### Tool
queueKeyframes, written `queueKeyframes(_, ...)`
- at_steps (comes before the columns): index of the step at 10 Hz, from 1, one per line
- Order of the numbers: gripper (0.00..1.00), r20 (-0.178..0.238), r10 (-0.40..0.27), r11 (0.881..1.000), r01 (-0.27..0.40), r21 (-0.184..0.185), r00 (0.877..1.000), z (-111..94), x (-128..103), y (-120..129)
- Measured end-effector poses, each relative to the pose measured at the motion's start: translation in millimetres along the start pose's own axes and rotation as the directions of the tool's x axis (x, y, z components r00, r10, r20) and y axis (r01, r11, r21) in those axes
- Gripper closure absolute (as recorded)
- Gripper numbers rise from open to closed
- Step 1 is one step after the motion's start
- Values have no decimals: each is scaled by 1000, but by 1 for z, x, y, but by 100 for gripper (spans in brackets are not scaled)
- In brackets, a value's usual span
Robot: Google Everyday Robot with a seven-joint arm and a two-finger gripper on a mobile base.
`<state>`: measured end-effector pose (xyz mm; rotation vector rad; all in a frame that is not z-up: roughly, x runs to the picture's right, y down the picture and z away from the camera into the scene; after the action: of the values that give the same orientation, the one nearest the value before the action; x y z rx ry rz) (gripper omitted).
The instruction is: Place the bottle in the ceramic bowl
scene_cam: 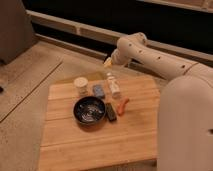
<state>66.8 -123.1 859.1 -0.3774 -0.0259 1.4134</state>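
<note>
The gripper (108,62) hangs open and empty above the wooden table's (100,145) far edge, near the bottle (114,85). The bottle lies on its side near the empty ceramic bowl (90,111), not yet grasped. Grasping, carrying and releasing are all left to do.

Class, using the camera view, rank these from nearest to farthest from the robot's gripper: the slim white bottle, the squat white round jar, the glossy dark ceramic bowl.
The gripper hovers above the far edge of the wooden table.
1. slim white bottle: just below it, far side.
2. squat white round jar: farther left in the picture.
3. glossy dark ceramic bowl: toward the table's middle.
</note>
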Motion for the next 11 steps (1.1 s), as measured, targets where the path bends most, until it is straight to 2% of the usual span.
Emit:
queueKeyframes(1, 35, -18, -6, 1000, 6, 4, 1000, 4, 3, -2)
queueKeyframes(4, 35, -16, -4, 1000, 4, 8, 1000, 3, 4, -5)
queueKeyframes(6, 35, -27, -39, 999, 39, -6, 999, 10, 14, -3)
queueKeyframes(8, 35, -78, -71, 997, 69, -22, 994, 29, 39, -9)
queueKeyframes(9, 35, -114, -89, 996, 87, -21, 989, 41, 50, -12)
queueKeyframes(11, 35, -175, -126, 992, 127, -5, 977, 61, 59, -19)
